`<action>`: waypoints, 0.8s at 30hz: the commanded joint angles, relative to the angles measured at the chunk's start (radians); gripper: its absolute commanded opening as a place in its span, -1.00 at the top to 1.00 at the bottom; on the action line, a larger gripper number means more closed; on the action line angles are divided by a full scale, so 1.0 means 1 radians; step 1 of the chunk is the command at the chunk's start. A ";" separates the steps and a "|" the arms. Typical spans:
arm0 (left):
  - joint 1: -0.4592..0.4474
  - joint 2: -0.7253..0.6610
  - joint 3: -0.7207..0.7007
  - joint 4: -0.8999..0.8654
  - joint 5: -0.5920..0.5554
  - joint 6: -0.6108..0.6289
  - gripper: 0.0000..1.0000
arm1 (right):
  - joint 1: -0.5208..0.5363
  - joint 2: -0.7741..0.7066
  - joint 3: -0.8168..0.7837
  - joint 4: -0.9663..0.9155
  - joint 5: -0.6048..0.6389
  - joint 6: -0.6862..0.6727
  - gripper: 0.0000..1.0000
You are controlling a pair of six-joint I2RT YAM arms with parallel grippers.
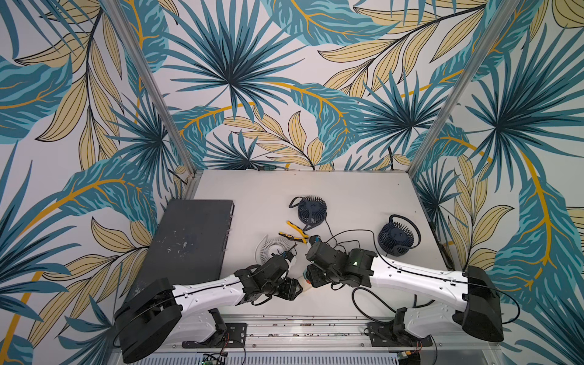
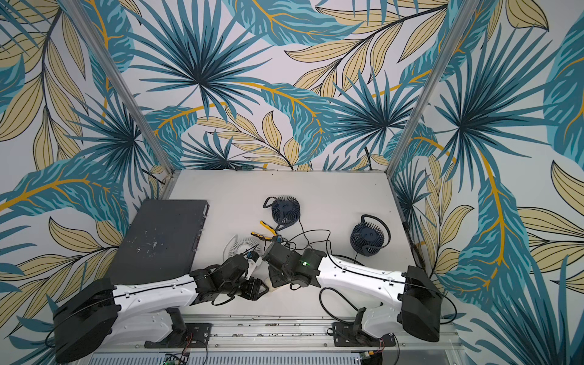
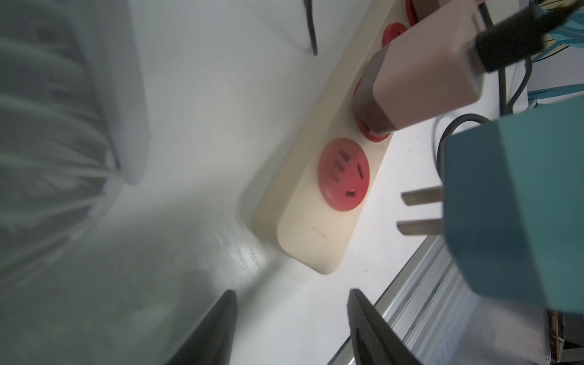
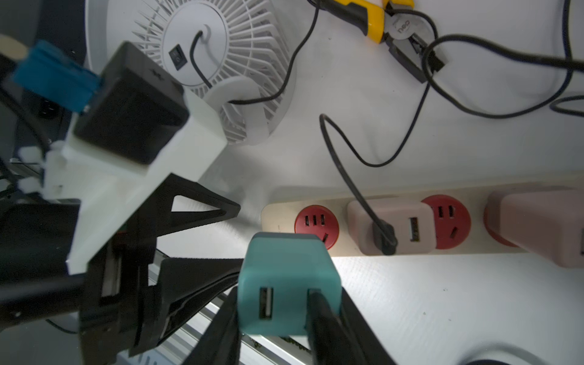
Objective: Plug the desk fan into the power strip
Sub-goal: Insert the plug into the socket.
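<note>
Near the front edge of the surface (image 1: 347, 196), between the two arms, lies the power strip (image 4: 278, 215), a cream bar with red round sockets. In both top views the arms hide nearly all of it.

The right gripper (image 4: 275, 303) is clamped on a teal charger (image 4: 284, 271). It holds the charger just over the strip's end, and in the right wrist view the charger covers part of the end socket (image 4: 316, 221). In the left wrist view the charger's two flat prongs (image 3: 420, 196) are bare and clear of the strip (image 3: 309, 234), beside that same end socket (image 3: 343, 174).

The left gripper (image 3: 292, 294) has its jaws apart with nothing between them. It points at the strip's rounded end, close to it but not touching.

A pink charger (image 4: 392, 227) sits in the second socket with a black cable in its port. Another pink charger (image 4: 543, 227) sits in the fourth, and the third socket (image 4: 445, 218) between them is free.

A white fan (image 4: 221, 47) lies flat just behind the strip, near the left arm's wrist. Yellow-handled pliers (image 1: 295, 230) lie past it among loose black cables. Two dark blue fans (image 1: 308, 210) (image 1: 396, 237) stand farther back and to the right, well apart from the strip. A dark flat panel (image 1: 189, 240) covers the left side of the surface.
</note>
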 commanded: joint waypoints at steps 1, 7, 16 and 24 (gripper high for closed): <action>0.007 0.028 0.047 0.009 -0.002 -0.001 -0.16 | 0.010 0.035 0.030 -0.036 0.062 -0.015 0.86; 0.019 0.060 0.059 0.022 -0.001 0.002 -0.13 | 0.010 0.077 0.032 -0.033 0.096 -0.042 0.86; 0.027 0.123 0.091 0.015 0.003 0.006 -0.02 | 0.012 0.124 0.032 -0.039 0.102 -0.073 0.86; 0.026 0.131 0.092 -0.003 -0.005 0.007 0.09 | 0.015 0.148 0.027 -0.060 0.101 -0.090 0.86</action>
